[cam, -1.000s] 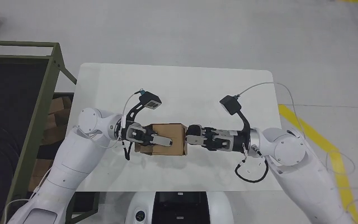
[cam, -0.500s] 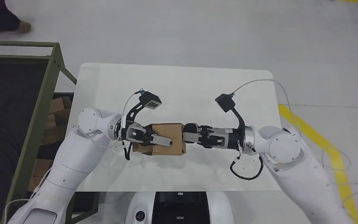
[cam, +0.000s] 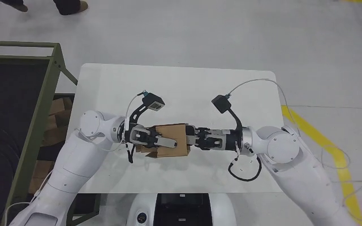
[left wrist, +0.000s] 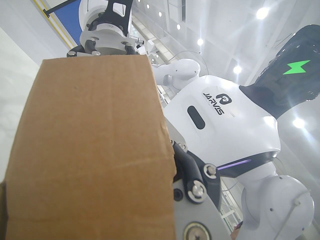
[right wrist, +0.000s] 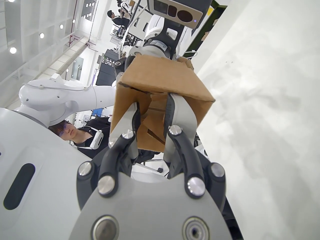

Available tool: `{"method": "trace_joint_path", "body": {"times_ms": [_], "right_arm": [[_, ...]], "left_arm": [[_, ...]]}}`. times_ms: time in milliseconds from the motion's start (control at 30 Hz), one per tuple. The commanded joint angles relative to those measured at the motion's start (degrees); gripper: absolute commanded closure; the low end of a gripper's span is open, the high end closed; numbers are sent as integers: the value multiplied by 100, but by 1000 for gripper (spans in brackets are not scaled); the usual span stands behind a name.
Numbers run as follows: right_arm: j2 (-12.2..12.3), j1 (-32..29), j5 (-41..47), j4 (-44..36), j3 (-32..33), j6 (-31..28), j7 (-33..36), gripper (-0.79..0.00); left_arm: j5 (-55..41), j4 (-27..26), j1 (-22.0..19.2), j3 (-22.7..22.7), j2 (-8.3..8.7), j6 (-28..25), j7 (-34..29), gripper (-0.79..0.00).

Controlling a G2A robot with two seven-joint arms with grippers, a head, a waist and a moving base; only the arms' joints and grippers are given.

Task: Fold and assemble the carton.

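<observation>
- Over the near-middle of the white table [cam: 226, 85]: the carton [cam: 178, 133] sits between both grippers, long axis running arm to arm. It doesn't touch the tabletop.
- Left gripper [cam: 168, 142]: clamped on the carton's left end. One finger lies flat along the top panel, the other is hidden by cardboard.
- Right gripper [cam: 191, 138]: partly open, pushed into the carton's open right end.
- Right wrist view: both fingers [right wrist: 175, 111] are inside the opening of the carton [right wrist: 160, 83], with folded inner flaps loose in the gap between them.
- Left wrist view: a plain brown panel of the carton [left wrist: 87, 138] is close up.
- Green metal frame [cam: 56, 56] stands off the table's left edge, with cardboard inside it.
</observation>
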Motion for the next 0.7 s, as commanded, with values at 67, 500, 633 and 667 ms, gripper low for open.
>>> {"method": "trace_joint_path", "body": {"times_ms": [67,500,633,667], "right_arm": [[-2,-10,-5,-38,10,-147,36,-209],[-23,-17,-139,-92,-81,-179,34,-256],[-21,-27,-100,-60,-29,-230,30,-286],[-17,-46,-86,-63,-1,-254,24,-292]], "left_arm": [[22,9,3,-5,-5,10,9,0],[54,27,-4,0,-26,31,40,0],[60,35,-1,-16,-30,28,44,0],[56,32,1,-23,-30,19,37,0]]}}
